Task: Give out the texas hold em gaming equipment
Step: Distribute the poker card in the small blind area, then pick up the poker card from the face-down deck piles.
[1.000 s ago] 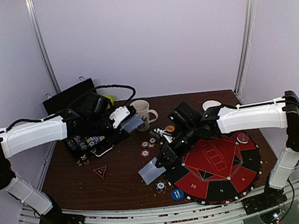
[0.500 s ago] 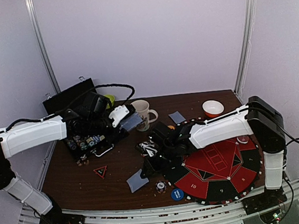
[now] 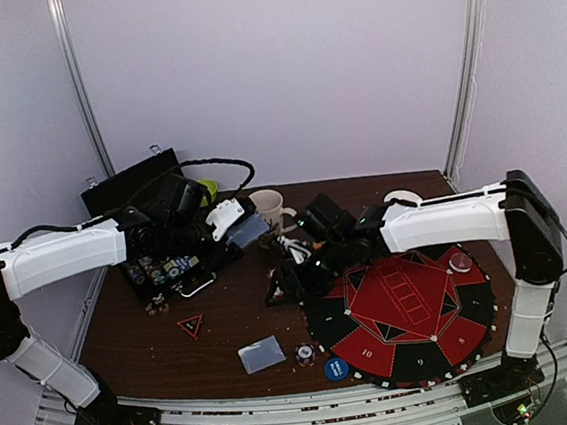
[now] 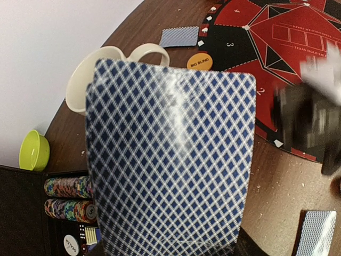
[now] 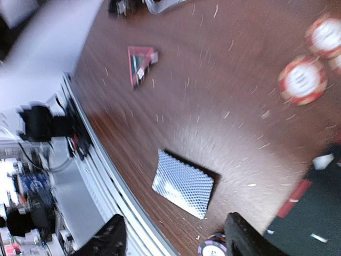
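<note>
While the right end effector hangs over the brown wooden tabletop with its fingers apart and empty, the small blue-checked playing card lies flat at its 7 o'clock; the next card probably comes from the blue-checked card stack clamped in the left end effector, at 11 o'clock from the right one

1. The cards fill the left wrist view and hide the left hand gripping them.
2. The right arm shows only as a dark blur there.
3. A purple chip is cut off at the bottom edge of the right wrist view.
</note>
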Available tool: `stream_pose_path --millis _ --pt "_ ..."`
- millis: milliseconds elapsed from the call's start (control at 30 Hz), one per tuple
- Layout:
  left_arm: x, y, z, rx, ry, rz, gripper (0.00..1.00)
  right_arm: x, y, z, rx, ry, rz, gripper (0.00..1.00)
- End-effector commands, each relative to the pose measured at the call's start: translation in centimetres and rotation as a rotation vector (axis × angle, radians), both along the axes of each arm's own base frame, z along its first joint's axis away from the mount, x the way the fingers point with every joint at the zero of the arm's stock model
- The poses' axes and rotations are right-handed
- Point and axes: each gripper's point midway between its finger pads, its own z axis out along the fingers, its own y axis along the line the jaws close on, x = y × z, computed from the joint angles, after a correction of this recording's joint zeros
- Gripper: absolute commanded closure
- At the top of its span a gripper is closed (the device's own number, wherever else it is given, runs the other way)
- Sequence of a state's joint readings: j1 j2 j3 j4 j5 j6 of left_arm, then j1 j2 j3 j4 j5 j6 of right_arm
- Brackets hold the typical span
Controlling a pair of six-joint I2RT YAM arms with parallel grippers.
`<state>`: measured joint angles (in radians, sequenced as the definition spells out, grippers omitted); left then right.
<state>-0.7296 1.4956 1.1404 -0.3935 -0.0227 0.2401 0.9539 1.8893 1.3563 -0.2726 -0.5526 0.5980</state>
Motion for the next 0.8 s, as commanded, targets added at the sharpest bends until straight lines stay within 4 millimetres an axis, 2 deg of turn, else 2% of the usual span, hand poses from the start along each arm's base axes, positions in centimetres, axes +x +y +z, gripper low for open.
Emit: stream_pose_path --millis 0,33,100,200,300,367,633,767 --pt "0.5 -0.3 2.8 -0.073 -0.058 -0.003 0.47 5.6 -4.5 6.7 0.059 -0.173 -0.115 0.26" --pt "0.4 -0.3 2.9 -0.073 -0.06 -0.008 0.47 7.0 -5.8 7.4 0.064 -0.189 -0.14 0.19" --pt "0.3 -0.2 2.8 -0.064 -0.067 -0.013 0.47 8.4 -7.3 8.8 0.081 -0.187 -0.129 0.11" --pt "0.4 0.0 2.8 -0.054 -0.075 -0.013 0.47 10.8 -7.8 10.8 0.037 -0.27 -0.108 0.11" --pt "-0.2 -0.5 3.0 -0.074 -0.064 -0.051 0.47 11.9 -5.8 12.4 0.066 -0.319 -0.046 0.15" --pt "-0.5 -0.6 3.0 -0.078 -0.062 -0.068 0.47 12.1 -4.7 12.3 0.081 -0.305 -0.011 0.19" --pt "-0.5 -0.7 2.5 -0.071 -0.055 -0.077 0.47 12.5 0.8 12.3 0.176 -0.312 0.065 0.2" --pt "-0.5 -0.8 2.2 -0.066 -0.05 -0.076 0.47 13.1 2.1 12.4 0.246 -0.31 0.046 0.22"
